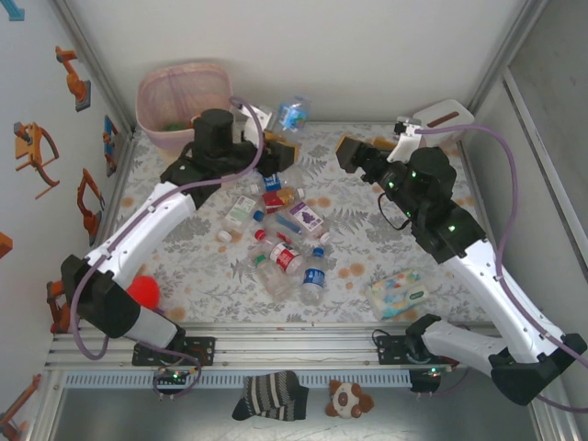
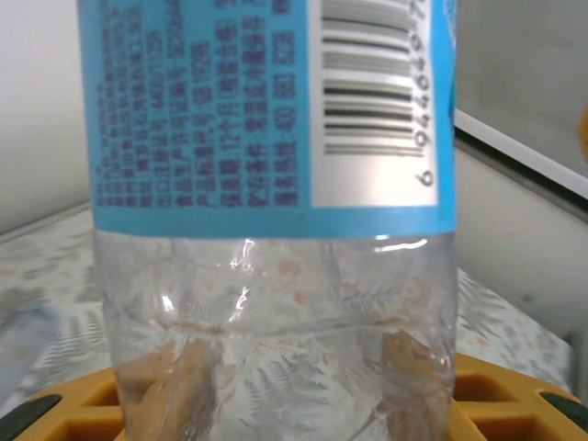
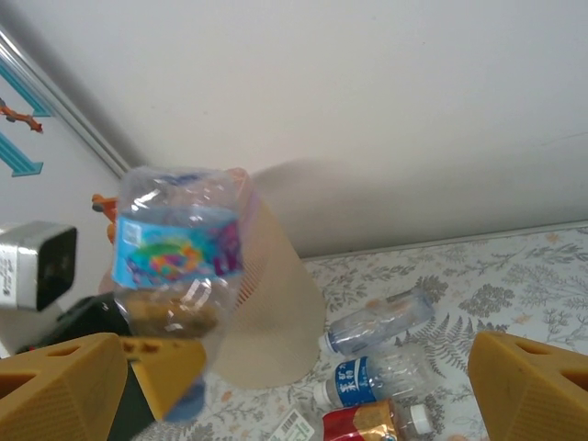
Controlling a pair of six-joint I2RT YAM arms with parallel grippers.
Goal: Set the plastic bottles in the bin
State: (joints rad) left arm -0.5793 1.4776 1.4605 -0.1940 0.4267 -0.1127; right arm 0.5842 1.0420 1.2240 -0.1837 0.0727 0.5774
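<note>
L arm runs from its base at the near-left corner diagonally up the bench, wrist bent toward the far wall. L hand is clamped on a clear bottle w/ blue label, fingers on its lower body. The bottle is lifted off the bench, close to the far wall, just R of the bin and not over its rim.

R arm starts near-right, w/ its elbow out past the near-right corner and its forearm angled back in toward far-centre. R hand has fingers spread wide, nothing btwn them. It hangs above the far bench, pointing at the L hand w/ a gap btwn the two.

The bin sits in the far-left corner, tight to both walls, pink liner over its rim. The bottle pile lies mid-bench, under and btwn the two forearms.

Free room: bare floral cover R of the pile and along the near edge. A wipes pack lies near-right, a tissue box is far-right behind the R wrist, and a red ball sits beside the L arm's lower link by the left wall. Past the near rail lie a sock and a plush toy.
</note>
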